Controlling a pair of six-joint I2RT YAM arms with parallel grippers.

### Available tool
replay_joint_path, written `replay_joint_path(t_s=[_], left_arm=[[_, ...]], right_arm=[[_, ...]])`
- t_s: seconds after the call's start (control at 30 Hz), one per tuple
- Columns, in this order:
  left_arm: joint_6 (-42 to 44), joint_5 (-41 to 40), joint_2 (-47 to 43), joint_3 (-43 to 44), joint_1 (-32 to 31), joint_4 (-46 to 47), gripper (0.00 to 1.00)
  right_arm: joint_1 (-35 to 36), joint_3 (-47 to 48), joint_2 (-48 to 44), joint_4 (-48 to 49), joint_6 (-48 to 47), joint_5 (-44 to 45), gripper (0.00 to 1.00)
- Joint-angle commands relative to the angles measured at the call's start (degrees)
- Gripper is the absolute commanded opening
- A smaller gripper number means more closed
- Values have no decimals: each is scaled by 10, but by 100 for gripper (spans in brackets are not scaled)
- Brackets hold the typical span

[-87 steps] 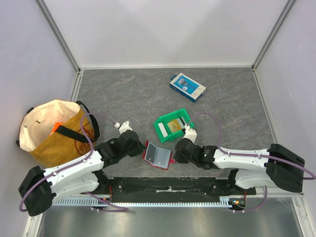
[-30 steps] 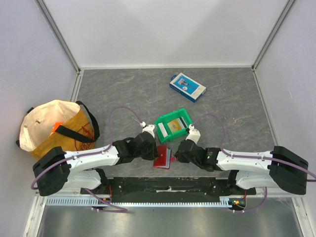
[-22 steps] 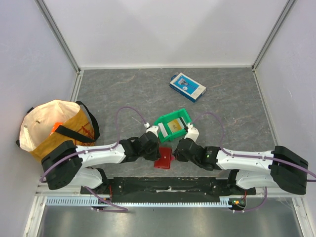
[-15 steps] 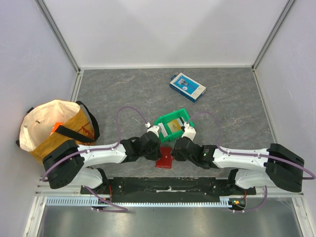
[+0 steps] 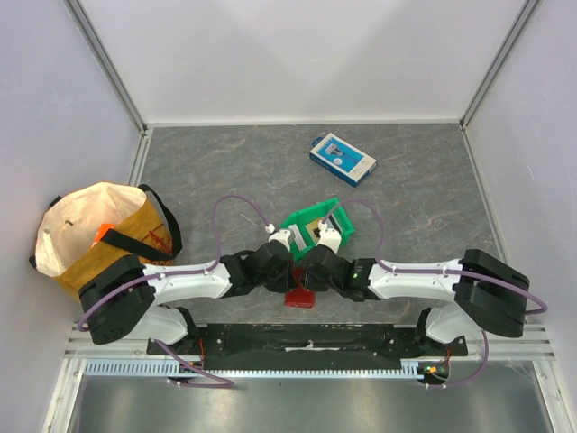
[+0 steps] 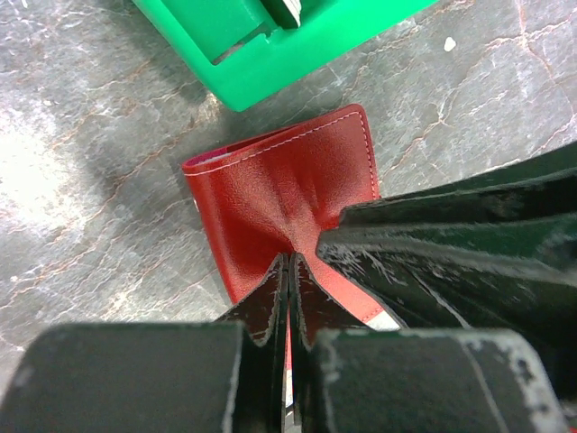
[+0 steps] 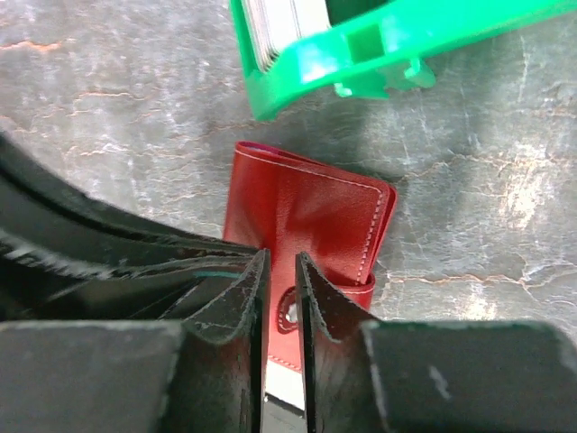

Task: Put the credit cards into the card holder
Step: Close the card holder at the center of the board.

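Note:
The card holder [image 5: 298, 298] is a red wallet lying folded shut on the grey table, just in front of the green bin. Both grippers meet over it. My left gripper [image 6: 288, 259] is shut, its tips pressing on the red cover [image 6: 270, 185]. My right gripper [image 7: 281, 259] stands beside it over the wallet [image 7: 315, 212], its jaws parted by a narrow gap with nothing between them. A white edge [image 7: 287, 383] peeks out under the wallet's near side. Credit cards [image 7: 275, 27] stand on edge inside the bin.
The green bin [image 5: 311, 219] sits right behind the wallet, its rim [image 6: 270, 54] close to both sets of fingers. A blue-and-white box [image 5: 343, 159] lies farther back. A tan bag [image 5: 99, 239] stands at the left wall.
The wallet, lying open earlier, is now folded shut. My left gripper has closed on top of it. My right gripper slid left over the wallet and its jaws parted slightly.

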Motion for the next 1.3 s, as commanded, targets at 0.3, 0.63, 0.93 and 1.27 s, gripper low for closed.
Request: replay_joint_path(t_s=[0.3,0.63,0.93,1.27], left_arm=[[-13,-6,22,-7,-5,-7,2],[19,2,4,1,-5,-15,3],[25,9,-13,8,-5,-22,11],[55,27,-19,7,-5,-16,14]], right_arm=[[1,-31,-157,-28,-39,32,42],[-1,-133,-263,-19,-7,17,1],[-1,-113,-188,28,-9,-31,0],[-1,-95,-141,65,-13,-42,0]])
